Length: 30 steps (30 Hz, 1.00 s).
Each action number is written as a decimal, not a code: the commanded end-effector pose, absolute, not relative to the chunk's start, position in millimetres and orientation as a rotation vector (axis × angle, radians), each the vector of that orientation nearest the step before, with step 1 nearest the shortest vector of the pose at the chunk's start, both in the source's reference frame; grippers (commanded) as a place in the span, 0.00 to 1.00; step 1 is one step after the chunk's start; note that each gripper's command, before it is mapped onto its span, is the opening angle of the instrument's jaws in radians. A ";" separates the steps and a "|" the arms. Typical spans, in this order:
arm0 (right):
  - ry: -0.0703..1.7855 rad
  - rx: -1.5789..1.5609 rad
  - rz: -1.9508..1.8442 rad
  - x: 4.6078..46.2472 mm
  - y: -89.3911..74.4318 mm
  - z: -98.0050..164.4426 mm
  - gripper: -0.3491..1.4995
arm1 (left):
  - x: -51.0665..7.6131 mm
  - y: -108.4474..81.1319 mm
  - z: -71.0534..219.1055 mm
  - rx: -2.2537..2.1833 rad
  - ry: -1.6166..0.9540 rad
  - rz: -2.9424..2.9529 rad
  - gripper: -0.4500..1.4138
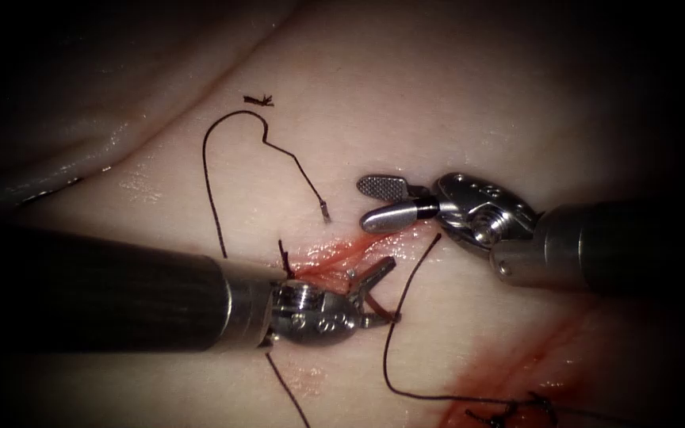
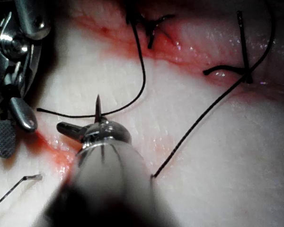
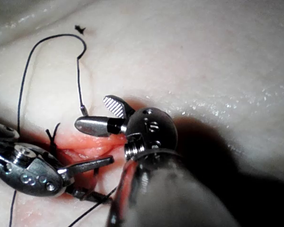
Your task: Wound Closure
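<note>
The needle (image 1: 325, 211) shows as a short bright stub at the end of the thread (image 1: 209, 182), sitting on the tissue (image 1: 453, 103) just left of the cut (image 1: 334, 255), at about 11 o'clock from it. The stub is all that can be seen. The rest of the curve is hidden, so I cannot tell how much of it lies in the tissue. Neither tool holds it.

From the stub the dark thread climbs toward 11 o'clock, bends over in a hook, then drops toward 6 o'clock until the left arm's shaft cuts it off. A frayed thread scrap (image 1: 258, 100) lies loose just beyond the hook at 12 o'clock.

The cut is a short wet slit, edged with red fluid (image 1: 517, 368) that spreads more widely toward 4 o'clock, where dark knots (image 1: 509, 410) sit half lost in shadow.

The right hand (image 1: 364, 204) is spread wide and holds nothing. It hovers at 2 o'clock from the cut, with the ribbed face of one jaw turned up and its tips near the stub.

The left hand (image 1: 390, 291) is also spread wide over the cut's right end. One jaw points toward 2 o'clock. The other lies against a second thread strand (image 1: 390, 349) that curves down to the knots, and it is unclear whether that jaw only touches the strand. The hand does not grip it.
</note>
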<state>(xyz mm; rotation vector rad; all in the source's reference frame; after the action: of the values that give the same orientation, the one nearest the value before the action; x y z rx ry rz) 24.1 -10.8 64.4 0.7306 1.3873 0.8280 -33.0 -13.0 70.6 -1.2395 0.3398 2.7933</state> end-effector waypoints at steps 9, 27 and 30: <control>1.388 0.733 0.827 24.9 -11.2 64.9 0.74 | -32.1 -13.3 70.4 -1.170 0.373 2.802 0.00; 1.389 0.746 0.820 24.2 -11.3 64.5 0.69 | -32.3 -13.6 68.0 -1.329 -0.194 2.317 0.00; 1.388 0.749 0.819 24.0 -11.2 64.5 0.67 | -32.3 -13.5 66.7 -1.392 -0.286 2.184 0.00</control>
<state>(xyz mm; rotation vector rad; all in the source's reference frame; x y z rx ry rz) 23.3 -10.9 64.0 0.7455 1.3879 0.8201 -31.8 -13.0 66.2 -1.3927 -0.2810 2.1850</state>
